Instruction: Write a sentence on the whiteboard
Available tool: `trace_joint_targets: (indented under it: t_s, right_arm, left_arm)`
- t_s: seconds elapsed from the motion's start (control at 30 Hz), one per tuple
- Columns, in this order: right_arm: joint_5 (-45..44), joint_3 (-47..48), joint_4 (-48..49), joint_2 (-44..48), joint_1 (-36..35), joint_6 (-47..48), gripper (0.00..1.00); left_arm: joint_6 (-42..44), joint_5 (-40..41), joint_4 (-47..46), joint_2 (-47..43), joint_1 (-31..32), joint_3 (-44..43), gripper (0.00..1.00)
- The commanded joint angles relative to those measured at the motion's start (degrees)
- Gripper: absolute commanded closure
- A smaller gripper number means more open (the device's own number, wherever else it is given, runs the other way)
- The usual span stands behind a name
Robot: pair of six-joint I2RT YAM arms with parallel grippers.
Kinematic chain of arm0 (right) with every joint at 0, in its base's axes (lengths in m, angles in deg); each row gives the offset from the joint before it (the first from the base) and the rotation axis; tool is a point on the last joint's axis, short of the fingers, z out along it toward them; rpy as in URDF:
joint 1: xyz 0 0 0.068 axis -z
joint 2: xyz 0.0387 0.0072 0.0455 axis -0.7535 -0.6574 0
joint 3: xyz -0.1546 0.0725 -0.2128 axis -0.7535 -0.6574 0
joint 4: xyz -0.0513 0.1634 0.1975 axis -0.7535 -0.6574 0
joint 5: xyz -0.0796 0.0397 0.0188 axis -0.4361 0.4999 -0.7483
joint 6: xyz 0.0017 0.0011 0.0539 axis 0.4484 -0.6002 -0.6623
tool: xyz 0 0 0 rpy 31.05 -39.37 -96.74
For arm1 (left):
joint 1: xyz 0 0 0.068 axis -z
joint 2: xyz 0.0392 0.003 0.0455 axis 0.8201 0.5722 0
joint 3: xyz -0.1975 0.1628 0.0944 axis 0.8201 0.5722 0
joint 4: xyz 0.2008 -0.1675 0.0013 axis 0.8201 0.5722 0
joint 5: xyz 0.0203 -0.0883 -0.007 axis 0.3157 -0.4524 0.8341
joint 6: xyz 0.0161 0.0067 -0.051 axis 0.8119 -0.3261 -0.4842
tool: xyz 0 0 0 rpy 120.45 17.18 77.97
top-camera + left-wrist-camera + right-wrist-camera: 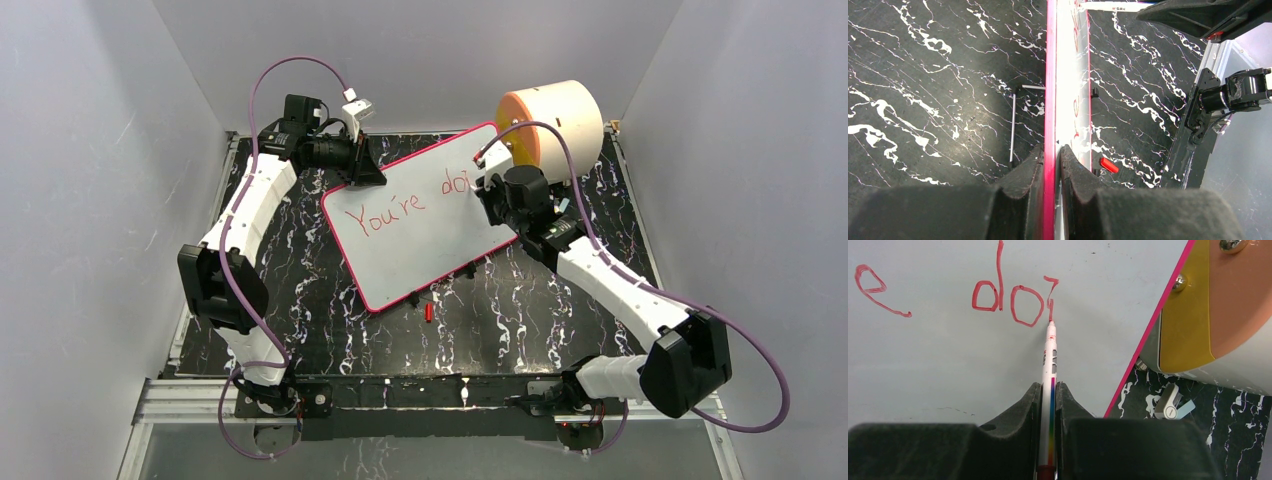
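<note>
Top external view: on the left, the left gripper [366,166] reaches to the far-left edge of the whiteboard [420,255]. The left wrist view looks along that edge, and there the left gripper [1052,151] has its jaws closed on the pink-red frame of the whiteboard [1050,75], one finger on each side, with no gap showing. The board lies diagonally across the middle of the black marbled counter [320,300], its near corner toward the arm bases and its far-right corner beside a cream cylinder [560,120] with an orange face. A small red cap [428,312] lies on the counter just near of the board's near edge.

The sentence [385,215] runs in red across the white face: "You're" on the left, then "do" further right. In the right wrist view the whiteboard [938,360] fills most of the frame and the sentence [1008,300] ends in "do" and a short hooked stroke.

At the right, the right gripper [490,188] sits over the board's far-right part. Its wrist camera shows the right gripper [1048,388] with jaws clamped tight on a slim white marker [1050,360] that has a rainbow stripe. The red tip touches the board at the foot of the hooked stroke. To the right, the cylinder [1233,305] stands just beyond the frame.
</note>
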Motion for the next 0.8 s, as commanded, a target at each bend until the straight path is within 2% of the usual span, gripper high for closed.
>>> trace_joint_targets:
  t_s: [0.0, 0.77]
  right_arm:
    - [-1.73, 0.08, 3.60, 2.99, 0.48, -0.57, 1.00]
    - [0.22, 2.30, 8.48, -0.21, 1.75, -0.72, 1.00]
  left_arm:
    - [3.31, 3.20, 7.84, 2.22, 3.27, 1.69, 1.00]
    - [3.39, 3.06, 7.84, 2.21, 3.42, 1.78, 1.00]
